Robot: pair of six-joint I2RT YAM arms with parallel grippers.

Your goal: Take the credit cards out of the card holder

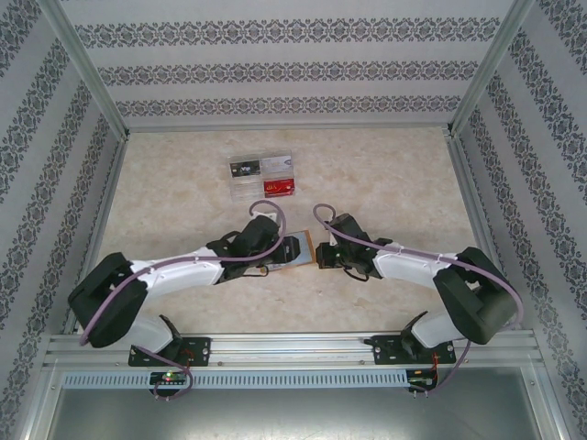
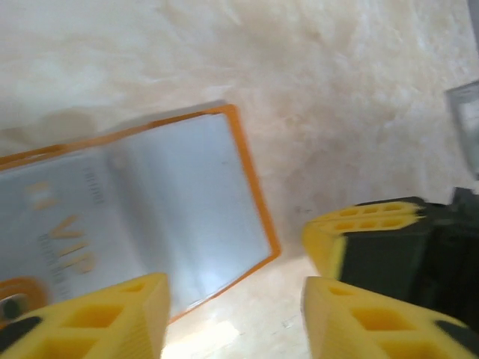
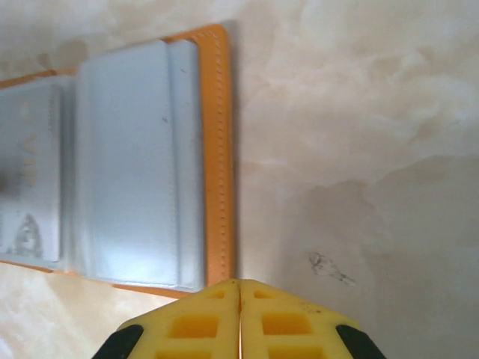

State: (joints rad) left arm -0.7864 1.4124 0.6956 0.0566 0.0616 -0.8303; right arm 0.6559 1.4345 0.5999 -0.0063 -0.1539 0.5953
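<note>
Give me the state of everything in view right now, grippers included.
Card holder: open, lying flat on the table.
Card in the holder: tucked in a pocket, not yet pulled.
Loose cards: out of the holder, lying flat beyond it.
Left gripper: open, empty, over the holder's edge.
Right gripper: shut, empty, at the holder's side.

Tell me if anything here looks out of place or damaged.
Nothing stands out. The card holder lies open and flat, loose cards sit grouped neatly beyond it; only a small dark scuff marks the table.
</note>
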